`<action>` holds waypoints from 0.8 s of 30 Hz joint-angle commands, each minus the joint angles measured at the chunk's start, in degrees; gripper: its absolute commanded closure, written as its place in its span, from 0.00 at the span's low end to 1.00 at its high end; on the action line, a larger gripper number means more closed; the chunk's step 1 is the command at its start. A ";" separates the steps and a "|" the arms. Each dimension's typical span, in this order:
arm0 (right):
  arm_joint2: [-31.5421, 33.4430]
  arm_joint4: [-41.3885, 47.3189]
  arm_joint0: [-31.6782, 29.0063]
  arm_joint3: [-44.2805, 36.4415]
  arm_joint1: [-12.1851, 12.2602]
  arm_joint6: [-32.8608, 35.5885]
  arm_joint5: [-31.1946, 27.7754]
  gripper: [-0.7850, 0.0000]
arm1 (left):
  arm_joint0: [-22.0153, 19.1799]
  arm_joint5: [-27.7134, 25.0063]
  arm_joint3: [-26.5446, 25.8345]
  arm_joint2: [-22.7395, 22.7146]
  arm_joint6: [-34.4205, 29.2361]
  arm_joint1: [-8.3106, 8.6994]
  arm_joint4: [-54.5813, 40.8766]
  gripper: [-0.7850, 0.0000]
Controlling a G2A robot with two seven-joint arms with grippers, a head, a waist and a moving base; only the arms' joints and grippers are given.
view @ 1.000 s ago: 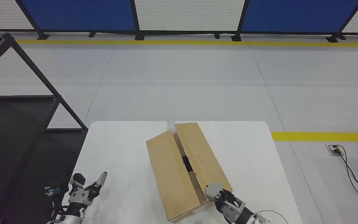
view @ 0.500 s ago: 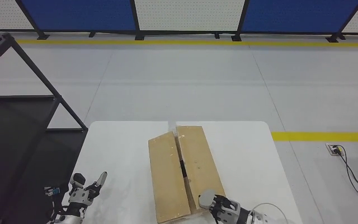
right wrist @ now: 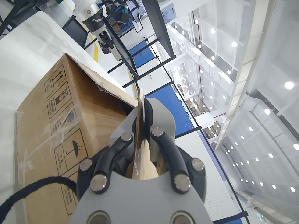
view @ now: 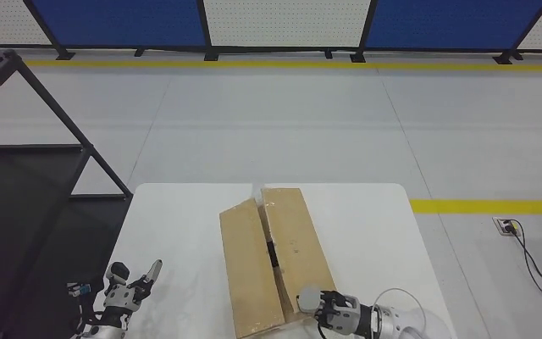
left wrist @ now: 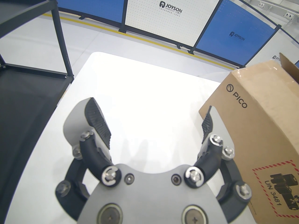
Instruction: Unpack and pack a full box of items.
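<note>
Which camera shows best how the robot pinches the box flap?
The right wrist view: there the right gripper is shut on the flap. The top view shows the box from above with that gripper at its near corner. The left wrist view shows one side of the box, beside the open left gripper.

Contents of box (view: 252, 263) out of sight; its bulk cropped by left wrist view's edge.

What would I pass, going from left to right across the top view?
Black rack → open left gripper → cardboard box → short yellow floor stripe.
</note>
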 commanded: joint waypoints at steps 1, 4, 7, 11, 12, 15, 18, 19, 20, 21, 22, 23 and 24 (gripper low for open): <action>-0.20 -0.93 0.59 0.09 0.07 1.15 -0.22 1.00 | 0.00 0.00 0.00 0.00 0.00 0.00 0.00 0.00; -0.27 -1.88 0.81 -0.36 0.23 3.04 -0.82 1.00 | 0.00 0.00 0.00 0.00 0.00 0.00 0.00 0.00; 0.08 -2.02 0.60 -1.14 0.47 3.72 -1.45 1.00 | 0.00 0.00 0.00 0.00 0.00 0.00 0.00 0.00; 1.10 -2.19 0.22 -1.49 0.92 3.04 -1.83 1.00 | 0.00 0.00 0.00 0.00 0.00 0.00 0.00 0.00; 1.24 -2.16 0.23 -1.57 1.05 2.17 -2.12 1.00 | 0.00 0.00 0.00 0.00 0.00 0.00 0.00 0.00; 1.84 -2.57 0.70 -1.22 1.51 -1.15 -2.77 1.00 | 0.00 0.00 0.00 0.00 0.00 0.00 0.00 0.00; 1.96 -3.39 1.23 -0.98 1.95 -4.17 -3.73 1.00 | 0.00 0.00 0.00 0.00 0.00 0.00 0.00 0.00; 1.96 -3.47 1.45 -0.86 2.08 -5.03 -4.07 1.00 | 0.00 0.00 0.00 0.00 0.00 0.00 0.00 0.00; 1.90 -3.66 1.71 -0.74 2.20 -5.94 -4.33 1.00 | 0.00 0.00 0.00 0.00 0.00 0.00 0.00 0.00; 1.82 -3.87 1.96 -0.51 2.31 -6.68 -4.56 1.00 | 0.00 0.00 0.00 0.00 0.00 0.00 0.00 0.00; 1.70 -4.02 2.23 -0.34 2.41 -7.36 -4.81 1.00 | 0.00 0.00 0.00 0.00 0.00 0.00 0.00 0.00; 1.47 -3.87 2.50 -0.19 2.49 -8.28 -5.05 1.00 | 0.00 0.00 0.00 0.00 0.00 0.00 0.00 0.00; 1.30 -3.92 2.84 0.09 2.58 -9.00 -5.25 1.00 | 0.00 0.00 0.00 0.00 0.00 0.00 0.00 0.00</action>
